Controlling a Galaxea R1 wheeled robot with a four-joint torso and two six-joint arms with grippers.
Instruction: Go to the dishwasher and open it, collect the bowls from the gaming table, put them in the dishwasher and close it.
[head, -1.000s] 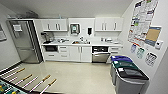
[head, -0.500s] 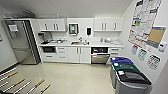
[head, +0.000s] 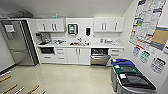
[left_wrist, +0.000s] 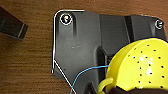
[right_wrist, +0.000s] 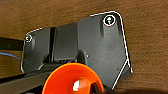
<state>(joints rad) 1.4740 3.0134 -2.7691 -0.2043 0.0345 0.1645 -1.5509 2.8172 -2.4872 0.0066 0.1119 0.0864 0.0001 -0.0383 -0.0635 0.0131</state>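
The dishwasher (head: 100, 59) is set in the white counter run at the far wall. Its silver-grey door hangs tipped outward and the dark interior (head: 99, 51) shows above it. In the left wrist view a yellow perforated bowl (left_wrist: 140, 67) sits right at my left gripper (left_wrist: 117, 90), with a dark finger over its rim. In the right wrist view an orange bowl (right_wrist: 71, 78) sits at my right gripper (right_wrist: 96, 88), its rim also under a dark finger. Brown wood grain lies behind both.
A tall steel fridge (head: 17, 42) stands at the far left. Three bins with blue (head: 122, 62), green (head: 127, 70) and black (head: 137, 82) lids line the right wall under posters. Rod handles of the gaming table (head: 10, 87) poke in at the lower left. Pale floor (head: 70, 77) lies ahead.
The whole head view has shifted: the kitchen looms slightly larger and the rod handles have slid toward the lower left corner, so the camera has moved forward.
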